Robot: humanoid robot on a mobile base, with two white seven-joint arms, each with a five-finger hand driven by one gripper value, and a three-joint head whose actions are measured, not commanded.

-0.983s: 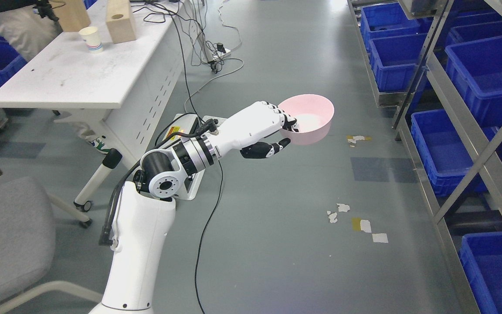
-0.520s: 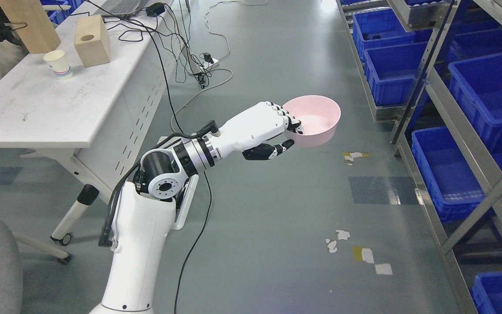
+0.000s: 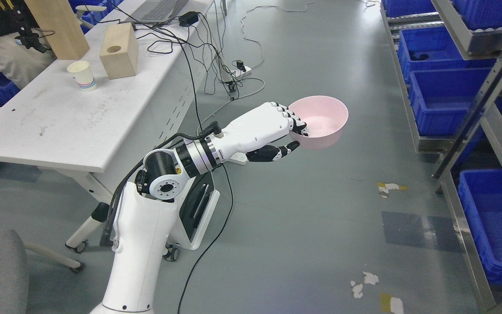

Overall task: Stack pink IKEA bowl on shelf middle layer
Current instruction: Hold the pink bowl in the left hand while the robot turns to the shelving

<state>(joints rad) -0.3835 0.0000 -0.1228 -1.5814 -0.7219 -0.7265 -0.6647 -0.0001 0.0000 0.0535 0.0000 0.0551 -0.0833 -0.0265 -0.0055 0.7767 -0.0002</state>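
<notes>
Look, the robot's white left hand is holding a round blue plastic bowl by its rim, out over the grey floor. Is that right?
Not quite. The round plastic bowl is pink, not blue; the blue things are the storage bins on the metal shelf. The head view shows it. The rest holds: the white left hand grips it by the rim, over the grey floor.

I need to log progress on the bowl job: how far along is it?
Done: the left hand has the pink bowl picked up, fingers over its near rim, thumb beneath. In hand: the bowl is carried above the floor, apart from the shelf at the right, which holds blue bins. Left: reach the shelf and stack the bowl on its middle layer. The right arm is out of view.
</notes>
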